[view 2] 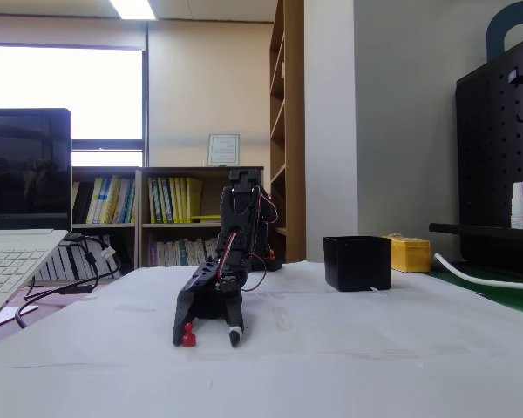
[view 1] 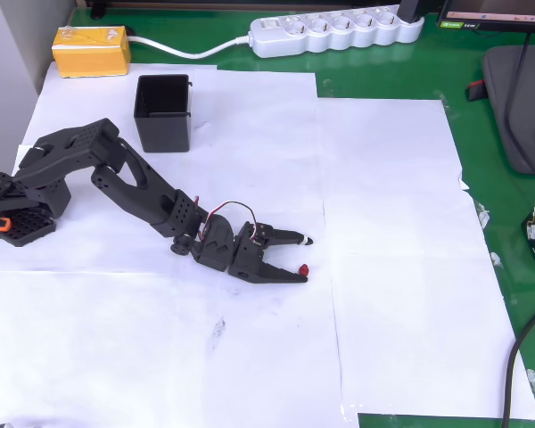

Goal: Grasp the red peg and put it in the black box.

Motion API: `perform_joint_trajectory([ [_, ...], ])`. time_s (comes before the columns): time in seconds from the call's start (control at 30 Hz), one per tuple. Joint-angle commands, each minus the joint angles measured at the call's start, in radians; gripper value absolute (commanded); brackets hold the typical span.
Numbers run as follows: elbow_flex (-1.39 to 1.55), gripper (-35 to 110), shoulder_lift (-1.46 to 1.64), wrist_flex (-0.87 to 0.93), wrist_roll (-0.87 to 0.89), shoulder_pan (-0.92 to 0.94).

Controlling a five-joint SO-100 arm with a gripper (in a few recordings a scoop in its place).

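Note:
The red peg [view 1: 303,269] [view 2: 188,335] is a tiny dark red nub standing on the white paper. My black gripper [view 1: 306,255] [view 2: 208,335] is low over the paper and open. The peg touches or nearly touches the tip of one finger [view 1: 285,273], while the white-tipped finger [view 1: 296,239] is apart from it. In the fixed view the peg stands just inside the left fingertip [view 2: 179,333]. The black box [view 1: 163,112] [view 2: 357,263], square and open-topped, stands empty near the top of the paper, well away from the gripper.
A yellow box [view 1: 92,50] [view 2: 410,254] lies beyond the black box. A white power strip [view 1: 335,30] with its cable runs along the far edge. A laptop [view 2: 17,218] and cables sit beside the paper.

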Motion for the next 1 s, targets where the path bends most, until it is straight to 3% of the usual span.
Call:
perform_joint_trajectory([
  [0.0,0.029,21,-0.008,0.003,-0.006,-0.006],
  [0.13,0.029,0,-0.008,0.005,-0.002,-0.005],
  [0.67,-0.008,0,-0.101,0.074,0.003,-0.012],
  [0.87,-0.023,0,-0.368,0.350,0.057,-0.044],
  [0.97,0.044,0,-0.517,0.617,0.106,-0.067],
])
